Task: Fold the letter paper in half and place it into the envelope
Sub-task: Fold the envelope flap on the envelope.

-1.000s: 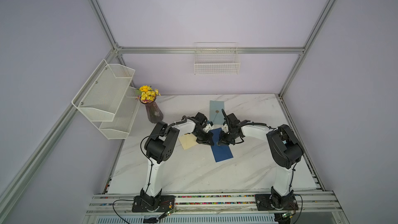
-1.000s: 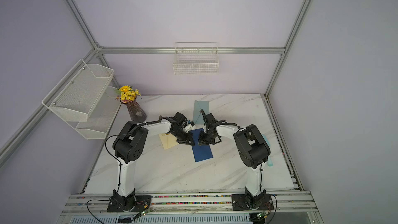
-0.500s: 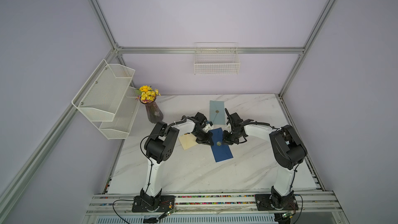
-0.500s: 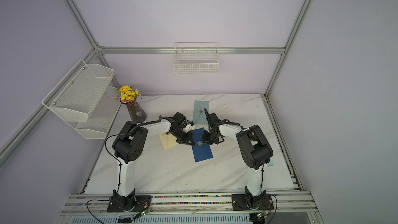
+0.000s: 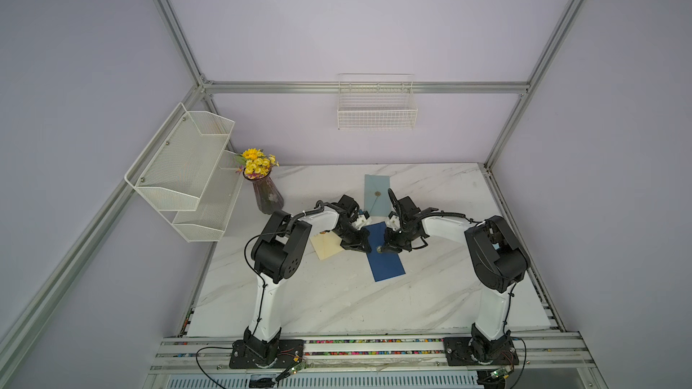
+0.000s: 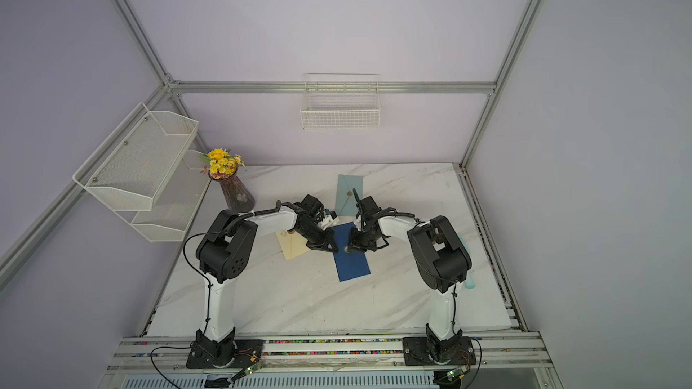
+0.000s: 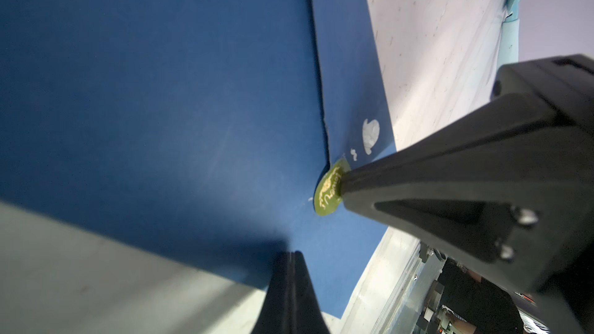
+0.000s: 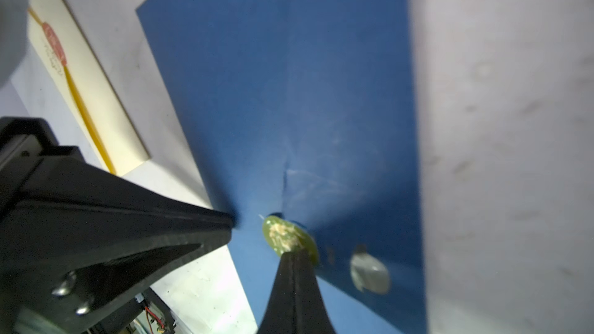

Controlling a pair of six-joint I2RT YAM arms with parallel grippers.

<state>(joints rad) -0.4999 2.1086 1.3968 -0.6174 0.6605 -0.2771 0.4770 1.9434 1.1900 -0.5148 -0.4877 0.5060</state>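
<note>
A dark blue envelope point(image 5: 387, 267) point(image 6: 354, 267) lies flat mid-table, its flap closed under a round green seal point(image 7: 328, 192) point(image 8: 283, 234). My left gripper point(image 5: 365, 250) point(image 7: 291, 253) is shut and empty, with its tip resting on the envelope's left edge. Facing it, my right gripper point(image 5: 380, 249) point(image 8: 294, 252) is also shut and empty, and its tip touches the green seal. I cannot pick out the letter paper for certain. A pale teal sheet point(image 6: 468, 278) point(image 7: 511, 27), mostly hidden behind the right arm, lies near the table's right edge.
A cream envelope point(image 5: 325, 248) point(image 8: 96, 91) with a red seal lies just left of the blue one, under the left arm. A pale grey-blue envelope point(image 5: 376, 194) lies behind both grippers. A flower vase point(image 5: 267, 196) and wire shelves point(image 5: 183, 166) stand at the back left.
Half a second ago the right gripper stood slightly to the right, with the seal uncovered. Its tip is now back on the seal. The left arm has hardly moved.
</note>
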